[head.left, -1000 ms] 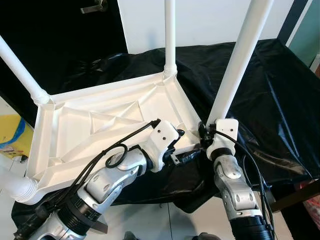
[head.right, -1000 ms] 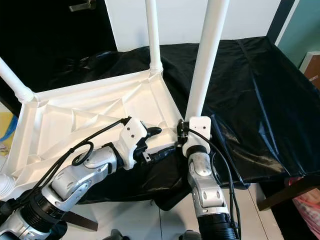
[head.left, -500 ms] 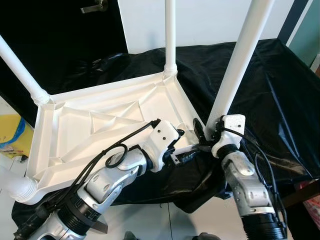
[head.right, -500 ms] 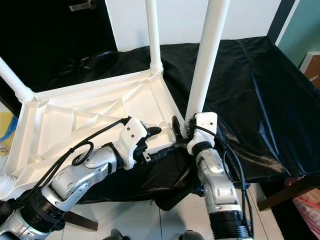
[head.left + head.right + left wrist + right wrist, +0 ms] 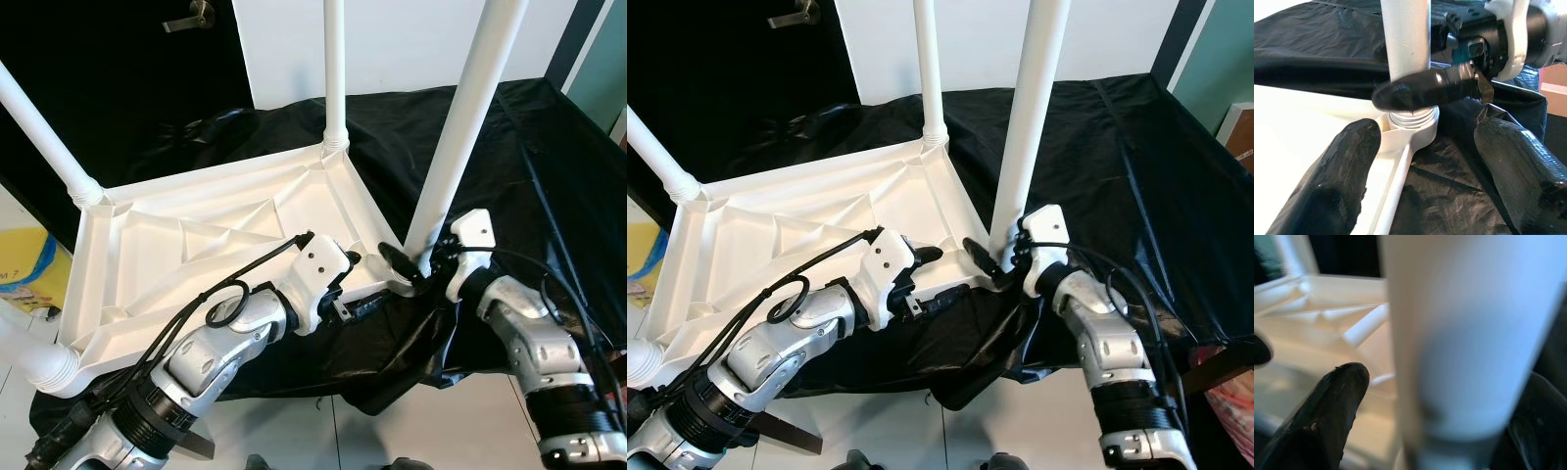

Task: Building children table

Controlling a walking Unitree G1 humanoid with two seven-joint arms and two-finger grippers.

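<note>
A white plastic children's table point(image 5: 196, 245) lies upside down on a black sheet point(image 5: 549, 166), its legs pointing up. My right gripper point(image 5: 416, 264) is at the base of the near right leg point(image 5: 460, 127), open, with one finger point(image 5: 1327, 416) on each side of the leg point(image 5: 1469, 342). One of its fingers point(image 5: 1425, 90) crosses in front of the threaded socket point(image 5: 1410, 122). My left gripper point(image 5: 362, 284) hovers open at the table's near edge, just left of that corner, holding nothing.
Other legs stand at the far corner point(image 5: 335, 69), the far left point(image 5: 44, 132) and the near left point(image 5: 24, 357). A yellow box point(image 5: 24, 274) sits on the floor at the left. A dark door with a handle point(image 5: 191, 17) is behind.
My right arm has swung out to the right and its wrist has turned, while its fingers stayed at the leg's base. The left gripper has held still.
</note>
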